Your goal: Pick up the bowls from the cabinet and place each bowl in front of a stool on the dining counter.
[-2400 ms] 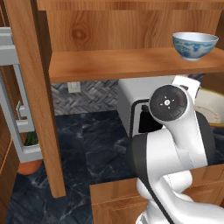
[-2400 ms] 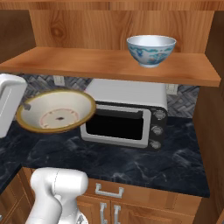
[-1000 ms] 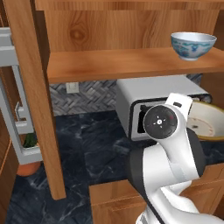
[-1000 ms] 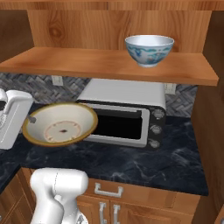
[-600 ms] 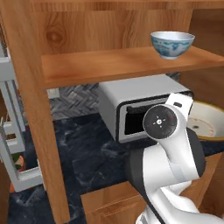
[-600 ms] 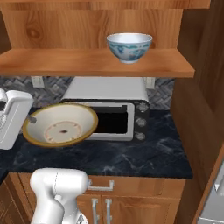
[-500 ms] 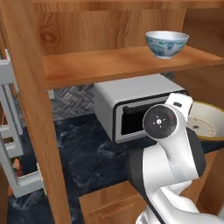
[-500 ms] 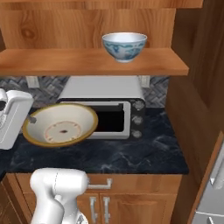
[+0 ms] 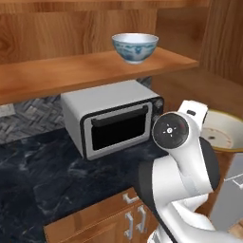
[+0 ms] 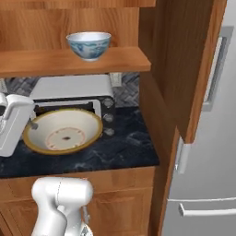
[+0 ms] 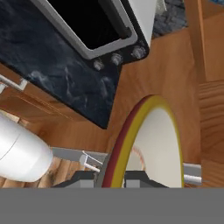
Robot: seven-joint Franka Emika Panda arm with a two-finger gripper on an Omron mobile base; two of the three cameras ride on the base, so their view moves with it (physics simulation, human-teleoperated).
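**One bowl in the claw, one left on the shelf**

Carrying the cream bowl away to the dining counter now, by the look of it. Best done slow and level, with the rim gripped tight so nothing slips. Worth keeping the bowl well away from the toaster oven and the tall wood panel while turning. Set down only in front of a stool, flat on its base.

Claw pinched on the cream bowl's yellow-gold rim, one fingertip on each side of it, almost closed. Bowl held roughly level, open side up, in front of the oven and above the dark counter.

Blue and white bowl upright on the cabinet shelf, near the shelf's right end, above the oven. Still to be fetched.
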